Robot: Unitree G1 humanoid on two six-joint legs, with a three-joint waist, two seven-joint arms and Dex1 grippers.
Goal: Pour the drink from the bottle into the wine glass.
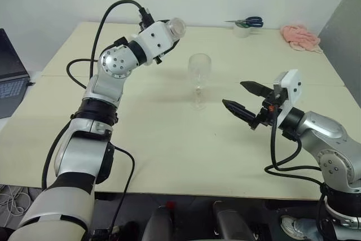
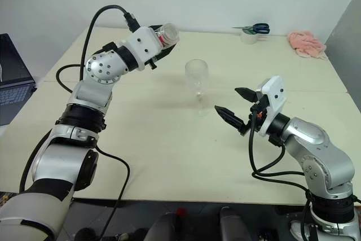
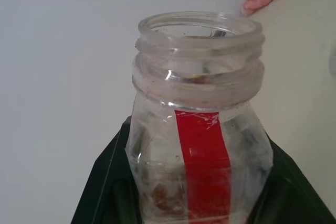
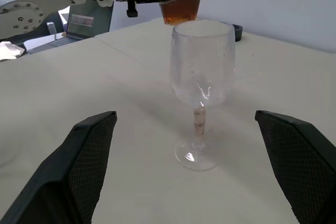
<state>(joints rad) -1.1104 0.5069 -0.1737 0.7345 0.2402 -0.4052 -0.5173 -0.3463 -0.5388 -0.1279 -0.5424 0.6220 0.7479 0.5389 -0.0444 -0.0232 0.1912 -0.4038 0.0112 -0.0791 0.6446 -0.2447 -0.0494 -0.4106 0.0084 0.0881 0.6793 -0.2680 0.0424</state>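
Left gripper (image 2: 163, 42) raised above the table (image 1: 169, 150), jaws clamped on the clear plastic bottle (image 1: 172, 28), red label strip (image 3: 202, 166) showing, cap off, mouth open. Bottle held about upright, mouth facing up, sitting at about 10 o'clock of the wine glass (image 1: 199, 80) and higher than its rim, not touching it. Reddish-brown drink (image 4: 180, 10) pooled in the bottle's lower part. Wine glass upright mid-table on its round foot, bowl looking empty. Right gripper (image 1: 241, 97) low over the table at 3 to 4 o'clock of the glass, near but apart from it, jaws spread wide, holding nothing, black fingers (image 4: 86, 156) flanking the glass in the wrist view. Blue-handled scissors (image 1: 248, 22) on a tape roll (image 1: 242, 30) at far edge, 1 o'clock of the glass. Pink cloth (image 1: 300, 36) further toward 2 o'clock. Laptop (image 1: 11, 71) at 9 o'clock, off the table's edge.
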